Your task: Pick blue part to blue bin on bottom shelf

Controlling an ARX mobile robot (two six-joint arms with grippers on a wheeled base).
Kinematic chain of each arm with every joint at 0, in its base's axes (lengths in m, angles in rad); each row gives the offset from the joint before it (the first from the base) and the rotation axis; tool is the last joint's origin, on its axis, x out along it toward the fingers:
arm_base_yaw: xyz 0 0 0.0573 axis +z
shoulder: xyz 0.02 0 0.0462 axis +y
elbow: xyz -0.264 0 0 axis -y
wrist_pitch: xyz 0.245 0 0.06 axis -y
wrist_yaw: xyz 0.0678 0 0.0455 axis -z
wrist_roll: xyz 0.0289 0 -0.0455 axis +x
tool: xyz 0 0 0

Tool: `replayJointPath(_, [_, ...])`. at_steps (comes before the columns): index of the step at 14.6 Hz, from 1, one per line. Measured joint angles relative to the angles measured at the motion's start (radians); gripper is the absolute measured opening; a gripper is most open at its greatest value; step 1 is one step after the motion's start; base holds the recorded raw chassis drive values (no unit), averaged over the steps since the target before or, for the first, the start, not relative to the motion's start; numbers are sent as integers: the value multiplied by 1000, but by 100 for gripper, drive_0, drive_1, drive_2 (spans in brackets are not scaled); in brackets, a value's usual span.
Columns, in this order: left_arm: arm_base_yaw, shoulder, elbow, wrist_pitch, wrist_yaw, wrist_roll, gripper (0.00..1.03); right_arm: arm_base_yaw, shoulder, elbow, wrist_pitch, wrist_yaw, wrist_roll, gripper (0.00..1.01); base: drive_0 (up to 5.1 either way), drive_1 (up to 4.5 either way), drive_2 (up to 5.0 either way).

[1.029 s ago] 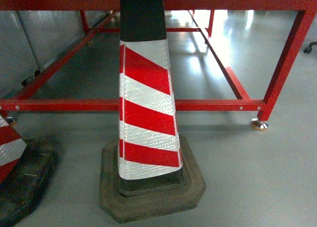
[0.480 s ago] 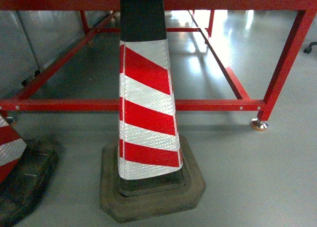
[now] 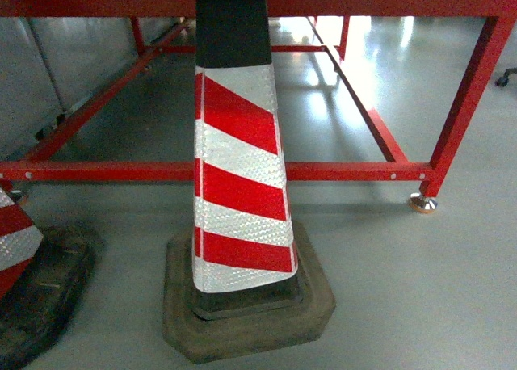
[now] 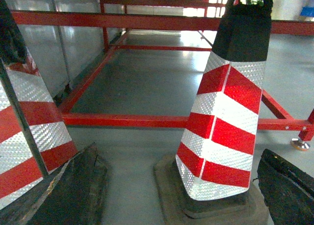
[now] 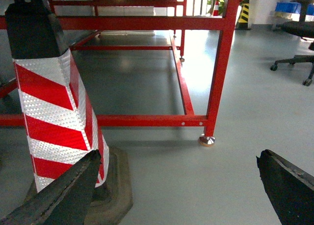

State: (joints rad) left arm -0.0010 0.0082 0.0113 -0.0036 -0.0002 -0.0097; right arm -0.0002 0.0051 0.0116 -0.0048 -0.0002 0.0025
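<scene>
Head view: red-and-white striped traffic cone dead centre on a heavy dark rubber base, standing on grey floor just in front of the low rail of a red metal frame. Second cone cut off at the lower left edge. No blue part, blue bin or steel shelf to be seen in any of the three views, so nothing of the task within reach; only a scrap of something blue far off at the upper right of both wrist views, too small to identify.

Left gripper spread wide, its two dark fingers framing the bottom corners of the left wrist view with the striped cone between them, holding nothing. Right gripper likewise spread and empty, fingers at the bottom corners of its view, floor between them, an office chair well off to the right.

Standing still for now: arms tucked low and pointing forward, grippers left apart ready for a later grasp. Cones likely set out as markers or barriers around the frame.
</scene>
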Motion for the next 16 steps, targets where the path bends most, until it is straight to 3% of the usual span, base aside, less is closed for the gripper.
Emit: replayJointPath(16, [0,0,0,-1,-2,6,98,0,0,0,0,-1,0,98,0,0,0])
